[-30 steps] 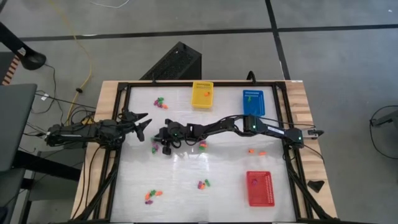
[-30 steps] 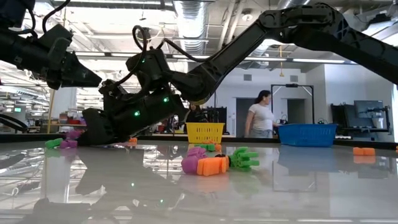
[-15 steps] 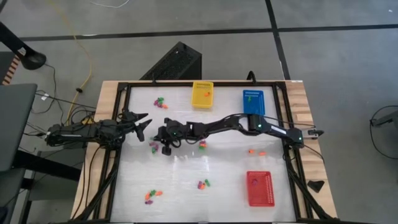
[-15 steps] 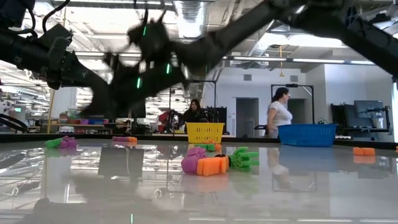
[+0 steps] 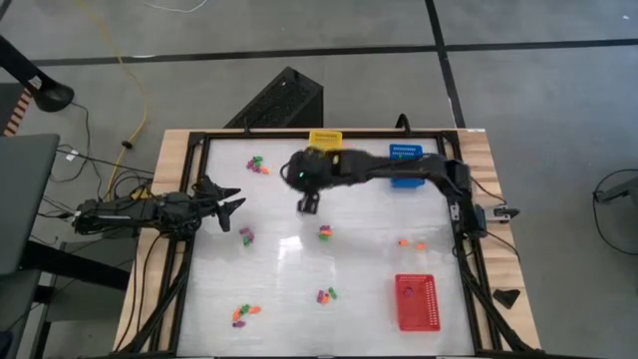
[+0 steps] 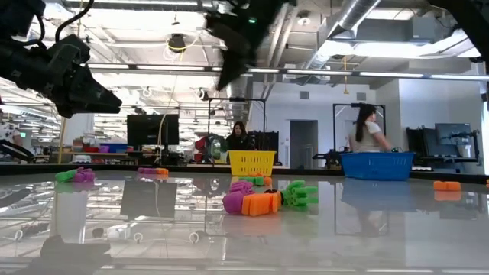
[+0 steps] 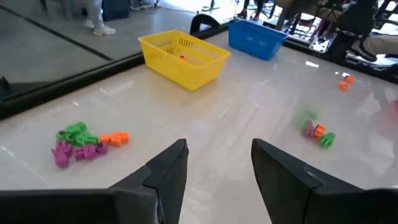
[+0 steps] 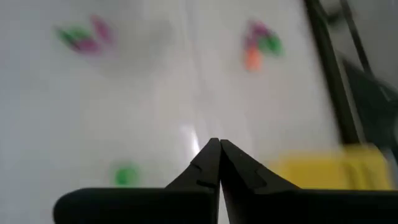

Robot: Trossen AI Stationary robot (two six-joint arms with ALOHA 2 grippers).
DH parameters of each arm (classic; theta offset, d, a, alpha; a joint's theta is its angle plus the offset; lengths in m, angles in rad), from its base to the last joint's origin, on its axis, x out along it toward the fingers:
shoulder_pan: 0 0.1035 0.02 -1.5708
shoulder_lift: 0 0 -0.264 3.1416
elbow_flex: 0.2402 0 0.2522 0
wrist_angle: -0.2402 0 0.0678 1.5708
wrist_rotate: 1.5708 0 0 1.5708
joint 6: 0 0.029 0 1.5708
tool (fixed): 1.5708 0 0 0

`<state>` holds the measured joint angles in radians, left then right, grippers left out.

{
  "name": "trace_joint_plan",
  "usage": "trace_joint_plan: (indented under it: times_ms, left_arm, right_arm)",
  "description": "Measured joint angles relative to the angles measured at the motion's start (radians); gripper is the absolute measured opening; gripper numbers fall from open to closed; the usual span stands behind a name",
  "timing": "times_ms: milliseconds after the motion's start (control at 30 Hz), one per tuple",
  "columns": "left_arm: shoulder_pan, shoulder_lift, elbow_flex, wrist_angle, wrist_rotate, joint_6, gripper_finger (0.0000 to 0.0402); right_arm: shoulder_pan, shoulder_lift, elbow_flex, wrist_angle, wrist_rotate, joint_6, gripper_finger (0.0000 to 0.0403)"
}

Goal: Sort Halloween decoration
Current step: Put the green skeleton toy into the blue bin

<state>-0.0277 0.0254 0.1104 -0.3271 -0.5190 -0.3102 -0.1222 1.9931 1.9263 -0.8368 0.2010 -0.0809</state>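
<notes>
Dark right gripper (image 5: 308,203) has swung toward yellow basket (image 5: 325,137).

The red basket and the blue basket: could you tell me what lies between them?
In the high view, two small orange trinkets lie on the table between the blue basket and the red basket.

My overhead camera looks straight down on the whole worktop (image 5: 299,289), my low one sits at its surface looking level across it into the room, and each wrist camera peers closely past its own fingers, the left sharing the yellow basket (image 7: 183,57) with both.
</notes>
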Motion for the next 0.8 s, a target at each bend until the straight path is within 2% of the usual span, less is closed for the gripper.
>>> trace_joint_plan:
  times_ms: [233,300,367,467,533,633,700,800]
  left_arm:
    - [0.0,0.0,0.002,-0.019,0.057,-0.052,0.0169]
    - [0.0,0.0,0.002,-0.019,0.086,-0.053,0.0169]
    - [0.0,0.0,0.002,-0.02,0.103,-0.058,0.0169]
    - [0.0,0.0,0.002,-0.021,0.106,-0.074,0.0169]
    - [0.0,0.0,0.002,-0.021,0.107,-0.079,0.0169]
    - [0.0,0.0,0.002,-0.021,0.106,-0.077,0.0169]
    - [0.0,0.0,0.002,-0.021,0.103,-0.075,0.0169]
    - [0.0,0.0,0.001,-0.015,0.104,-0.023,0.0169]
  right_arm:
    - [-0.077,-0.1,-0.001,-0.318,0.009,0.095,0.0021]
    - [-0.078,-0.117,-0.02,-0.314,-0.01,0.135,0.0028]
    - [-0.064,-0.134,-0.065,-0.282,-0.099,0.166,0.0038]
    - [-0.003,-0.139,-0.156,-0.186,-0.202,0.188,0.0048]
    - [0.058,-0.135,-0.24,-0.1,-0.207,0.202,0.005]
    - [0.151,-0.135,-0.38,0.136,-0.205,0.241,0.0051]
    - [0.207,-0.135,-0.466,0.313,-0.184,0.271,0.0052]
    - [0.275,-0.135,-0.552,0.502,-0.065,0.353,0.0053]
